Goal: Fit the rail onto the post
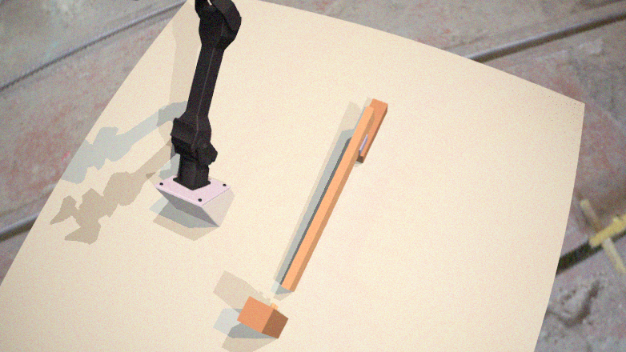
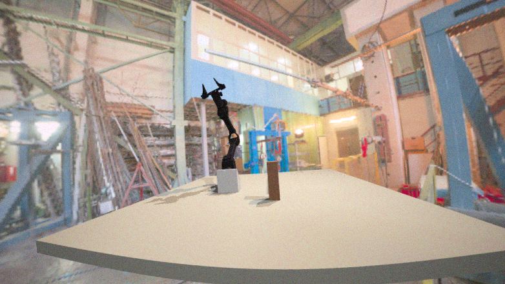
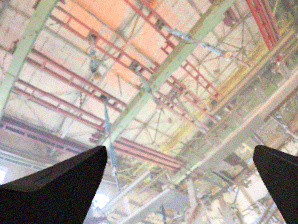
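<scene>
Black tool [image 2: 211,88] raised high, jaws spread wide, nothing gripped. Long orange wooden rail [image 1: 327,201] lies untouched on the beige tabletop [image 1: 459,197], near end just short of the short orange post [image 1: 262,317]. Risk: lifting off-line may miss the pegs [image 1: 274,306] or pull the far end from the bracket [image 1: 363,146].

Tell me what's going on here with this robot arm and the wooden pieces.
Nothing is being handled yet. The arm is reared up high, its open gripper empty and pointing toward the ceiling. The rail lies with its far end at the footboard block and its near end down on the table, just short of the post. The pegs aren't in.
</scene>
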Tool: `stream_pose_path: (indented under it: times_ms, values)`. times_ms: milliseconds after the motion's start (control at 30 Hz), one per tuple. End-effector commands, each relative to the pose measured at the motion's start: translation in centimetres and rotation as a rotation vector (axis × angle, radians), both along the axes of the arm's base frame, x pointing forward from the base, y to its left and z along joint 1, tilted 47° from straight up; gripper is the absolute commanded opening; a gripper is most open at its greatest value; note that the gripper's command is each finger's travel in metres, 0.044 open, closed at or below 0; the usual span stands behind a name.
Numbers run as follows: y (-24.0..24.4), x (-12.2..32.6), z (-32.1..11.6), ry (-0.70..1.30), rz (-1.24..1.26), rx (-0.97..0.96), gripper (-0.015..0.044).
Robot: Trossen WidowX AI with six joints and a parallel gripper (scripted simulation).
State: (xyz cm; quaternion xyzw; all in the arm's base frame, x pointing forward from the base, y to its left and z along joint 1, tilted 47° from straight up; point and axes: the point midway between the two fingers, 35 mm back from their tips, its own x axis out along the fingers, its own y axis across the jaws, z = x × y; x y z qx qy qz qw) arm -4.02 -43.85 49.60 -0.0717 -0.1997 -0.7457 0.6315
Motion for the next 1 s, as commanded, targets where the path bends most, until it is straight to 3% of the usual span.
stream_pose_path:
  times_ms: [0, 167, 400, 667, 967]
  values:
    - [-2.2, 3.9, -3.8, 0.115, 0.083, 0.138, 0.0440]
    - [-3.7, 9.0, -7.6, 0.134, 0.226, 0.230, 0.0440]
    - [-4.5, 13.5, -12.0, 0.308, 0.326, 0.368, 0.0440]
    - [-3.1, 23.1, -21.9, 0.728, 0.605, 0.591, 0.0440]
    - [3.6, 32.1, -32.6, 1.216, 1.019, 0.692, 0.0440]
